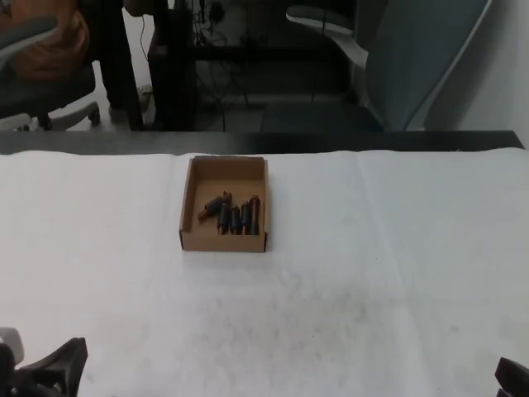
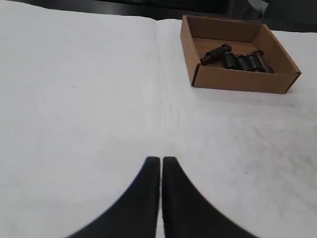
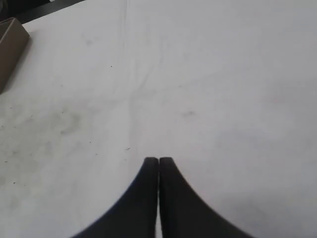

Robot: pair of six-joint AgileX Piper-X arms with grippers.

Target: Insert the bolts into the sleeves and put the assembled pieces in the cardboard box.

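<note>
Left gripper [image 2: 161, 159]: sitting at 7 o'clock of bench [image 1: 372, 273], fingers pressed together, holding nothing, seemingly parked
Right gripper [image 3: 158, 159]: sitting at 5 o'clock, likewise pinched closed, empty
Box [image 1: 224, 163]: standing toward 12 o'clock, well apart from both
Pieces [image 1: 235, 217]: lying clustered inside Box, task looking finished

It looks like an office or lab workroom. A bench [image 1: 397, 265] lies under white cloth. Beyond it stand an orange-cushioned swivel chair [image 1: 41, 50] far left, a grey office chair [image 1: 421, 58] far right, dark desk legs [image 1: 173, 74] and dangling cables [image 1: 216, 62].
</note>
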